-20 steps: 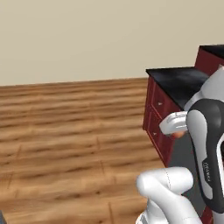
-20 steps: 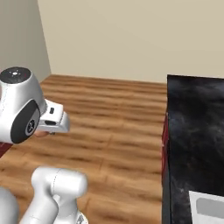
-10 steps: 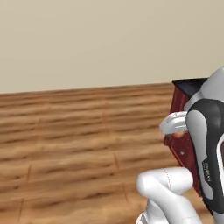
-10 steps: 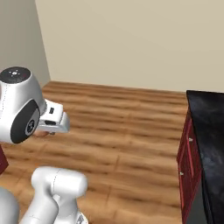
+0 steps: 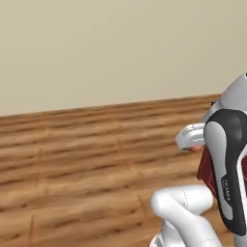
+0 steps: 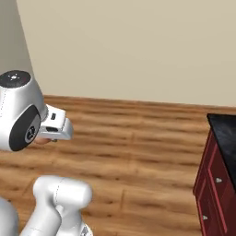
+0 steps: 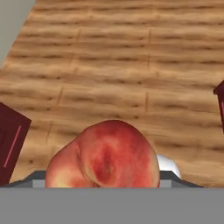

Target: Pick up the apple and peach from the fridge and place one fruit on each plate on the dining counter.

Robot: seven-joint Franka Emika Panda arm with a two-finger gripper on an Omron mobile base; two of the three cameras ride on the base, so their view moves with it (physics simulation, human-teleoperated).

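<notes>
A red-orange peach (image 7: 105,159) with a cleft fills the bottom middle of the hand view and hides the fingertips. My gripper (image 6: 54,130) is shut on the peach and held close to the arm, high above the wooden floor. A sliver of the peach (image 6: 41,141) shows under the white hand in the right base view. In the left base view a sliver of it (image 5: 195,149) shows below the gripper (image 5: 192,139). The apple, the fridge and the plates are out of view. I cannot tell whether the black-topped unit (image 6: 225,133) at the right is the dining counter.
Wooden plank floor (image 5: 72,159) spreads ahead up to a plain beige wall (image 6: 138,46). A dark red cabinet with drawers (image 6: 214,184) stands at the right. The hand view has dark red cabinet corners at left (image 7: 11,140) and right (image 7: 220,94).
The cabinets have slid right in both base views and the floor's far edge has dropped, so the base has driven forward. The black-topped cabinet has moved toward the right edge. The arm and peach keep their pose.
</notes>
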